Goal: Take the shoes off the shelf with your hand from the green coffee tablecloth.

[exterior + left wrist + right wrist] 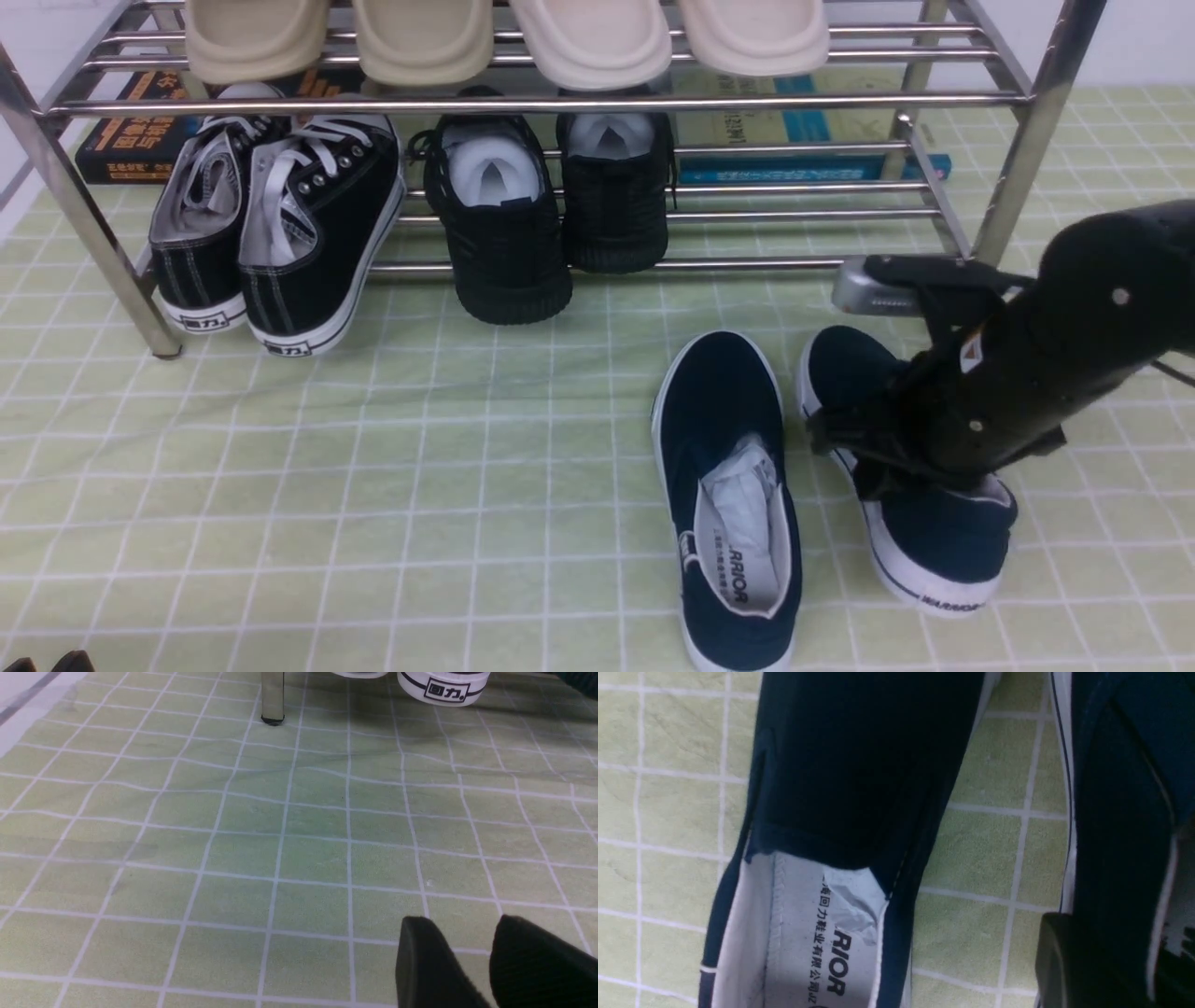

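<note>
Both navy-blue shoes lie on the green coffee tablecloth [373,467], in front of the steel shelf [560,103]. The left shoe [728,495] lies free, with white insole and paper stuffing showing; it also shows in the right wrist view [840,788]. My right hand [845,457] grips the inner side wall of the right shoe [934,551], which rests on the cloth. In the right wrist view one finger [1057,961] is outside that wall [1115,858] and the other is inside the shoe. My left gripper [472,933] is slightly open and empty, low over bare cloth at the near left [47,663].
Black lace-up sneakers [280,233] and all-black knit shoes [541,215] sit on the shelf's lower tier, heels overhanging. Beige slippers [504,37] lie on the upper tier. Books [121,140] lie behind the shelf. A shelf leg [273,700] and a sneaker heel [441,688] show ahead of the left gripper.
</note>
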{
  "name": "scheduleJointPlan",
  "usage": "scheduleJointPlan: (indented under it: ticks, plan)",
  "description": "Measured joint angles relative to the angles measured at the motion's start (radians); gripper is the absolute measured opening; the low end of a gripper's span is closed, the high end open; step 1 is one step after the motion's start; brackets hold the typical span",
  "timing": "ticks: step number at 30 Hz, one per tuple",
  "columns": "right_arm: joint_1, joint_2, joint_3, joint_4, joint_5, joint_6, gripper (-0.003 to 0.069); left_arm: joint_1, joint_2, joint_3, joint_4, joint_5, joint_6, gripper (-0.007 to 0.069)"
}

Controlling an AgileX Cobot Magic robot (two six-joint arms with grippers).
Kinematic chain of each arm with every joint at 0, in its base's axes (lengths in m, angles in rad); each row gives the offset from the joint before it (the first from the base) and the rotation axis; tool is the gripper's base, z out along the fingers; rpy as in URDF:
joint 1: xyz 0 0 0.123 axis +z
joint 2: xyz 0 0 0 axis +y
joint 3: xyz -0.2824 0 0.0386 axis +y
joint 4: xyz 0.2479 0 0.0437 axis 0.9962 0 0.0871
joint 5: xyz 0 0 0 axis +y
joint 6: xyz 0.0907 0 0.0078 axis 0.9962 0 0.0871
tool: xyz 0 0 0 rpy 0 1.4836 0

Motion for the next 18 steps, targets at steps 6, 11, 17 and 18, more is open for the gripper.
scheduleJointPlan:
  ticks: [6,11,17,18]
  plan:
    - [0.057,0.008,-0.003,0.004,-0.021,0.0,0.008,0.0,0.0,0.0,0.0,0.0,0.0,0.0242]
    - [0.123,0.01,-0.003,0.047,0.025,0.0,0.0234,0.0,0.0,0.0,0.0,0.0,0.0,0.0242]
    - [0.129,-0.025,-0.065,0.011,0.174,-0.007,0.0451,0.0,0.0,0.0,0.0,0.0,0.0,0.0242]
    - [0.131,-0.037,-0.089,-0.009,0.219,-0.014,0.0472,0.0,0.0,0.0,0.0,0.0,0.0,0.0242]
